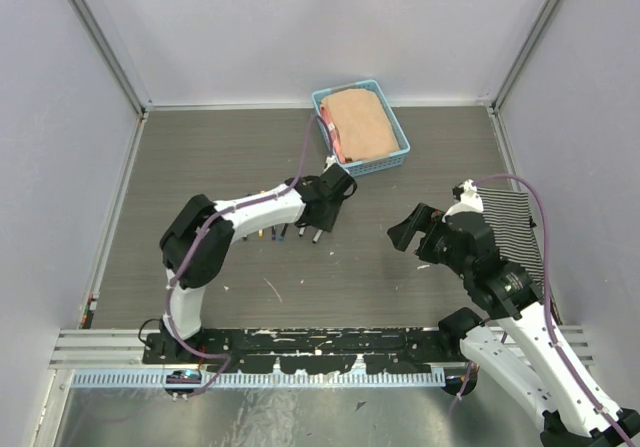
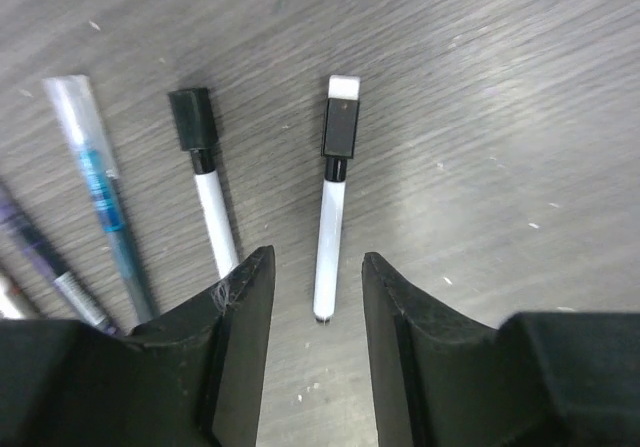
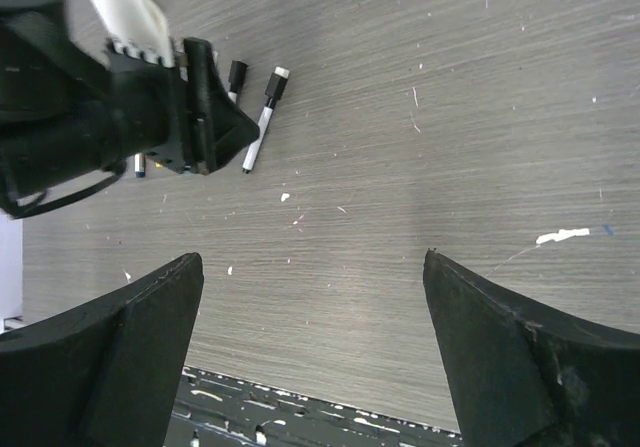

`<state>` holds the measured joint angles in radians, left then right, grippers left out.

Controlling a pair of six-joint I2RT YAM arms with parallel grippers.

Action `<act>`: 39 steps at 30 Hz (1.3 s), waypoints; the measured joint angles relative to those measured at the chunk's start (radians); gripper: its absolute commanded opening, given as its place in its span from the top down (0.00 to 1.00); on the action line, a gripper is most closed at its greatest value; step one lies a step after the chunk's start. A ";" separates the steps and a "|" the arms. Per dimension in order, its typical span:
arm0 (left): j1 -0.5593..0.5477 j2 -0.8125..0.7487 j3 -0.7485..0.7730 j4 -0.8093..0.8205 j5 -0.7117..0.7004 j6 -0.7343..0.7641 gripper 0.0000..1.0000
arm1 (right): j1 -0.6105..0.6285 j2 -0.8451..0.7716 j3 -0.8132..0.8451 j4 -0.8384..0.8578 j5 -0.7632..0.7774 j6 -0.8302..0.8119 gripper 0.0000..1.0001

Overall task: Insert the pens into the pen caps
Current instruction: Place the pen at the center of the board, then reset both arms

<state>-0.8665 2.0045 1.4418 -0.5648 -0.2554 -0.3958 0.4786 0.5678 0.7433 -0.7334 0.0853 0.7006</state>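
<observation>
**Light and likely to roll**

My left gripper [image 2: 317,260] stands parted, pinching nothing. The slim white-barrelled plastic pen with a black cap [image 2: 331,207] lies mid-frame between its tips. It looks light, stiff, slick; I'd take mid-barrel. My right gripper [image 3: 310,262] gapes wide, empty.

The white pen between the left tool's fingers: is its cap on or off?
On: a black cap covers the pen at its far end.
</observation>
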 measured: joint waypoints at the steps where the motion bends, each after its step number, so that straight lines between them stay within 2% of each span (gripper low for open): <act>1: 0.000 -0.022 -0.002 0.001 0.003 0.008 0.51 | 0.000 -0.003 0.001 0.003 -0.002 -0.009 0.01; 7: 0.000 -0.332 -0.067 0.046 -0.004 0.053 0.43 | 0.000 -0.040 0.016 0.042 -0.008 -0.072 0.01; 13: 0.019 -0.660 -0.178 0.106 -0.059 0.080 0.26 | 0.000 -0.061 0.027 0.084 0.011 -0.127 0.01; 18: 0.145 -0.895 -0.314 0.079 -0.093 0.076 0.10 | 0.000 -0.126 0.027 0.097 0.041 -0.159 0.01; 19: 0.167 -0.943 -0.341 0.071 -0.108 0.074 0.01 | 0.000 -0.143 0.027 0.102 0.047 -0.166 0.01; 25: 0.184 -1.203 -0.436 -0.012 -0.191 0.074 0.02 | 0.000 -0.207 0.015 0.128 0.080 -0.185 0.01; 34: 0.184 -1.560 -0.577 -0.103 -0.329 0.061 0.02 | 0.000 -0.207 -0.020 0.116 0.157 -0.191 0.01; 39: 0.184 -1.624 -0.592 -0.151 -0.393 0.026 0.02 | 0.000 -0.207 -0.020 0.114 0.173 -0.192 0.01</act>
<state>-0.6823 0.3809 0.8497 -0.7158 -0.6487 -0.3695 0.4786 0.3607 0.7235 -0.6197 0.2581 0.5091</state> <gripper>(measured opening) 0.983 0.988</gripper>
